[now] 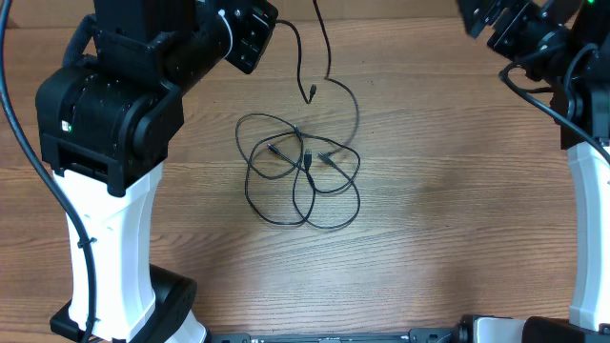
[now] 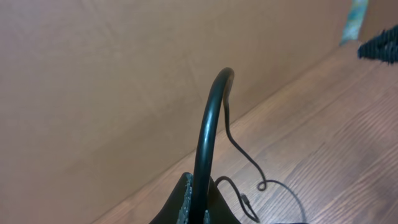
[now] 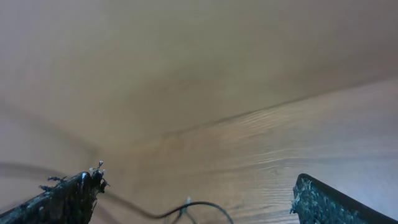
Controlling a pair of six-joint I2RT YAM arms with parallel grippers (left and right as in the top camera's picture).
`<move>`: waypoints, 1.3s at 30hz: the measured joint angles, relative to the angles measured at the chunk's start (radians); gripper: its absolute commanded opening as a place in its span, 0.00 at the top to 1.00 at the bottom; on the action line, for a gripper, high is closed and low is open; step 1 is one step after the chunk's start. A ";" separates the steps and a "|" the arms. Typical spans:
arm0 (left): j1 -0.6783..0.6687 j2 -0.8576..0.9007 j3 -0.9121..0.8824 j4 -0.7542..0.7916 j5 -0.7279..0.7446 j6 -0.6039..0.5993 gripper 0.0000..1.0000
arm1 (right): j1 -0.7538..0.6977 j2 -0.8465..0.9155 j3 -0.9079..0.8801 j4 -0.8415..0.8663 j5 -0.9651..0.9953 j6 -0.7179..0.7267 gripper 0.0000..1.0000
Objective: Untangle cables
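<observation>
The cables (image 1: pixel 303 173) lie as a tangle of thin black loops in the middle of the wooden table (image 1: pixel 448 219). One strand runs up from the tangle past a loose plug (image 1: pixel 310 95) to my left gripper (image 1: pixel 259 29), which is raised at the back. In the left wrist view that gripper (image 2: pixel 198 210) is shut on a black cable (image 2: pixel 208 124) that arches up and drops to the table. My right gripper (image 1: pixel 481 19) is raised at the back right, away from the tangle. It (image 3: pixel 198 180) stands wide open with nothing between its fingers (image 3: pixel 74 193), and a cable loop (image 3: pixel 202 206) shows below.
The left arm's bulky black and white body (image 1: pixel 110 143) covers the table's left side. The right arm's white column (image 1: pixel 591 229) stands at the right edge. A brown wall (image 2: pixel 124 74) rises behind the table.
</observation>
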 measured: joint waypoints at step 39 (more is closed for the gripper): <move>0.000 0.136 -0.002 -0.020 0.549 0.101 0.96 | 0.171 0.000 0.000 0.040 -0.414 -0.486 0.49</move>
